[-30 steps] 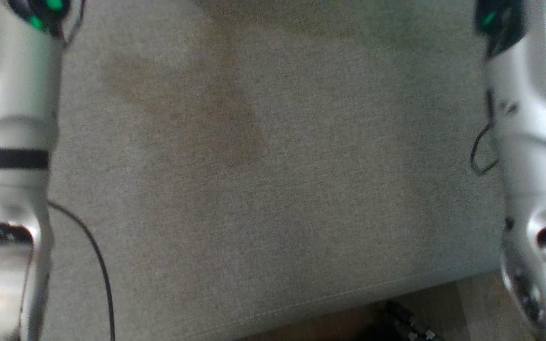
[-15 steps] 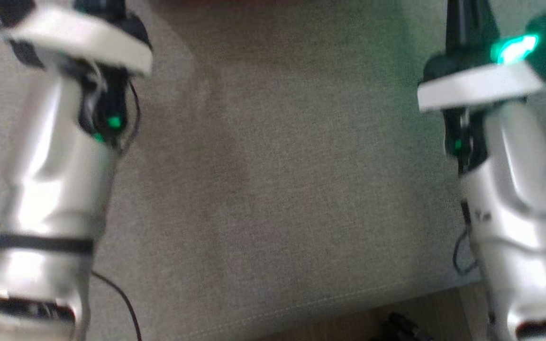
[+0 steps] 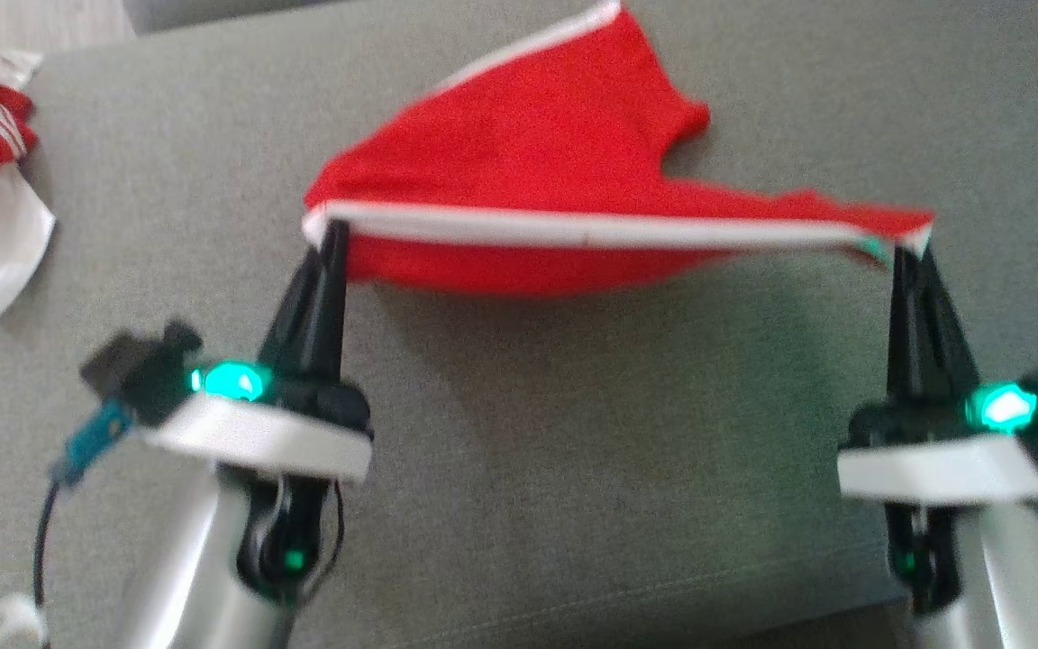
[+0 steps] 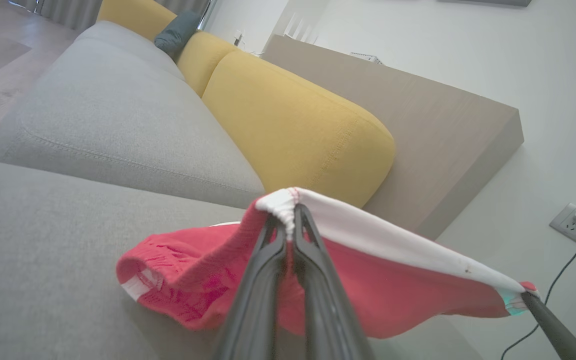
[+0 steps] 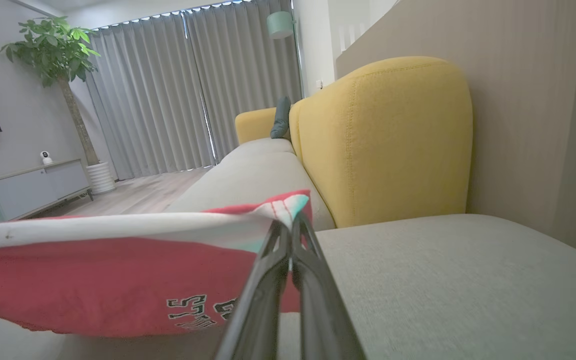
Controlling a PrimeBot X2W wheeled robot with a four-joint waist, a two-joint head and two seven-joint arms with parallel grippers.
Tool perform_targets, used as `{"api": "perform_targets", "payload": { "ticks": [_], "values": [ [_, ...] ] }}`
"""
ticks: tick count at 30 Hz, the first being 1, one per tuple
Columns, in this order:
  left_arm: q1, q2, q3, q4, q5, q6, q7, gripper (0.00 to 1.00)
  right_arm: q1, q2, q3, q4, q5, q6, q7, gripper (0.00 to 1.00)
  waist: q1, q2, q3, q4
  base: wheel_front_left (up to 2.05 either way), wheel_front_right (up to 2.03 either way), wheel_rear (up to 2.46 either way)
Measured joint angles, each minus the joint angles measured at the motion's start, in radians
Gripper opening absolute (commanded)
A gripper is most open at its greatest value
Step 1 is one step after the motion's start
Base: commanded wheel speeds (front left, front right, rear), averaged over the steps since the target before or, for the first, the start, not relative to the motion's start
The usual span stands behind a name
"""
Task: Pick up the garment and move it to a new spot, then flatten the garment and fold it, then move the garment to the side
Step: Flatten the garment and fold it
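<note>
Between the 2 pairs of jaws, the red garment hangs stretched above the sofa — left gripper clamped on the waist end of the white side stripe, right gripper on its leg-hem end.

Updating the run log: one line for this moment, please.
left gripper: shut on red garment, one band corner | right gripper: shut on other corner | white band stretched over grey sofa cushion

Knit garment, woven cushion — matt
</note>
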Motion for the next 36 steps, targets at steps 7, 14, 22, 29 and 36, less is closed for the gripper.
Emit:
{"api": "perform_targets", "payload": {
  "ticks": [7, 14, 22, 29, 36],
  "values": [
    [0.24, -0.027, 0.024, -0.145, -0.003, 0.0, 0.0, 0.0, 0.207, 0.003, -0.004, -0.126, -0.05, 0.0, 0.0, 0.0, 0.0, 0.0, -0.058, -0.025, 0.0, 0.0, 0.0],
    [0.37, -0.039, 0.001, -0.186, -0.002, 0.0, 0.0, 0.0, 0.278, 0.005, -0.02, -0.171, -0.056, 0.0, 0.016, 0.0, 0.0, 0.0, -0.046, -0.015, 0.0, 0.0, 0.0],
    [0.311, -0.051, -0.029, -0.093, -0.084, 0.02, 0.006, 0.0, 0.149, 0.005, -0.03, -0.053, -0.1, 0.0, 0.033, 0.0, 0.0, 0.0, -0.001, 0.029, 0.0, 0.0, 0.0],
    [0.087, -0.059, -0.036, 0.064, -0.207, 0.08, 0.017, 0.0, -0.119, -0.014, -0.021, 0.154, -0.148, 0.0, 0.063, 0.0, 0.0, 0.0, 0.059, 0.069, 0.0, 0.0, 0.0],
    [-0.088, -0.066, -0.076, 0.208, -0.293, 0.143, 0.015, 0.0, -0.36, -0.081, 0.032, 0.367, -0.162, 0.0, 0.1, 0.0, 0.0, 0.0, 0.112, 0.105, 0.0, 0.0, 0.0]
  ]
}}
